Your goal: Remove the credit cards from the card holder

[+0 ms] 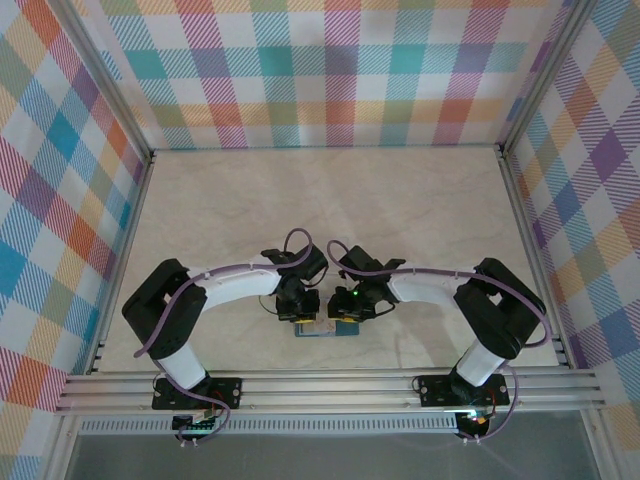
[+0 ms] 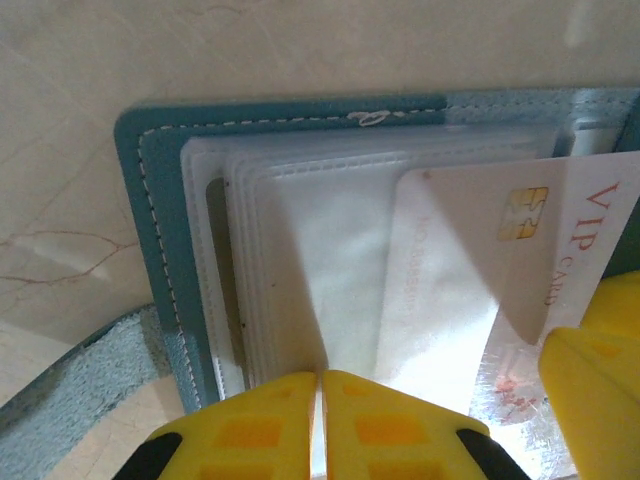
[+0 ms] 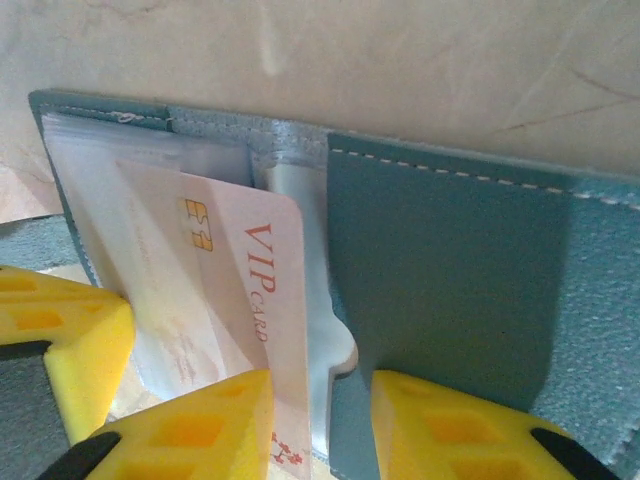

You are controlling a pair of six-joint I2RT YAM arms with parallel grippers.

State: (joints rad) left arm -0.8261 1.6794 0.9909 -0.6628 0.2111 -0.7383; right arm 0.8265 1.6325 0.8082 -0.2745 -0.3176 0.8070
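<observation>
Teal card holder (image 1: 342,329), top view: we see it lying open on the pale table (image 1: 300,200), near the arms' bases and right under both wrists.
Grippers, top view: the left gripper (image 1: 297,306) and right gripper (image 1: 352,304) hang side by side over the card holder; their jaws are too small here for us to read.
Left gripper, left wrist view: its yellow fingers (image 2: 250,435) are pressed together at the near edge of the clear sleeves (image 2: 300,250); we cannot tell whether a sleeve leaf is pinched between them.
White card, left wrist view: the white card (image 2: 470,260), marked VIP with a gold chip, sits skewed and partly out of its sleeve.
Right gripper, right wrist view: its jaws stand apart, straddling the white card's near edge and a sleeve lip; nothing is clamped.
Teal flap, right wrist view: the teal flap (image 3: 450,270) lies flat to the right of the white card.
Handling: we judge the white card light, stiff, thin and slick. The clear sleeves look limp and clingy, and the card holder soft and light enough to slide or lift along.
Where to hold: we would take the white card by its bare protruding end, flat faces between the pads, while the other gripper pins the card holder.
</observation>
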